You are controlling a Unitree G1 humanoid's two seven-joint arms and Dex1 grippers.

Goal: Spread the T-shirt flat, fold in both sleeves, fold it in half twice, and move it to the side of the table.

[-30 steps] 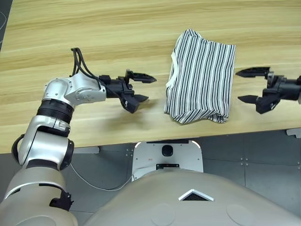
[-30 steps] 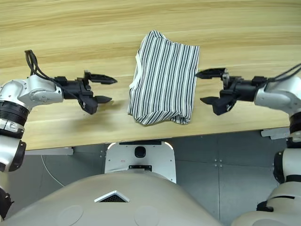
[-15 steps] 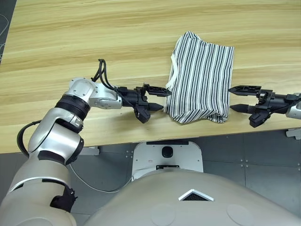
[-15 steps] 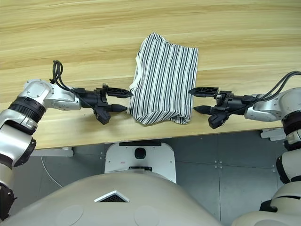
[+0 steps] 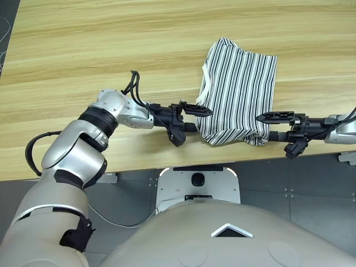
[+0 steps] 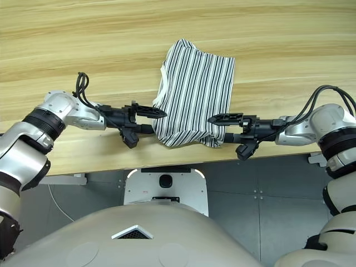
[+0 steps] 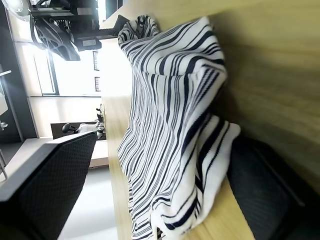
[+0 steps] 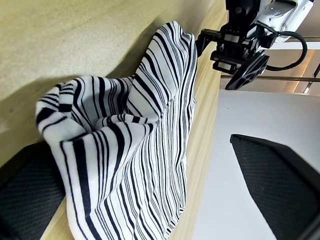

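The black-and-white striped T-shirt [image 5: 239,89] lies folded into a narrow rectangle on the wooden table [image 5: 83,44], close to its front edge. My left gripper [image 5: 200,119] is open at the shirt's near left corner, one finger above the cloth edge and one beside it. On the other side, my right gripper [image 5: 266,127] is open at the near right corner, with the bunched corner between its fingers. In the left wrist view the striped T-shirt [image 7: 170,100] sits between the two dark pads [image 7: 55,185]. The right wrist view shows the T-shirt's rumpled corner [image 8: 125,150] the same way.
The table's front edge [image 5: 139,169] runs just below both grippers. Bare wood stretches to the left and behind the shirt. In each wrist view the opposite gripper [image 8: 240,45] shows beyond the shirt.
Both grippers have moved inward from either side, ending at the shirt's near corners with their fingers still wide apart. The shirt has stayed in place.
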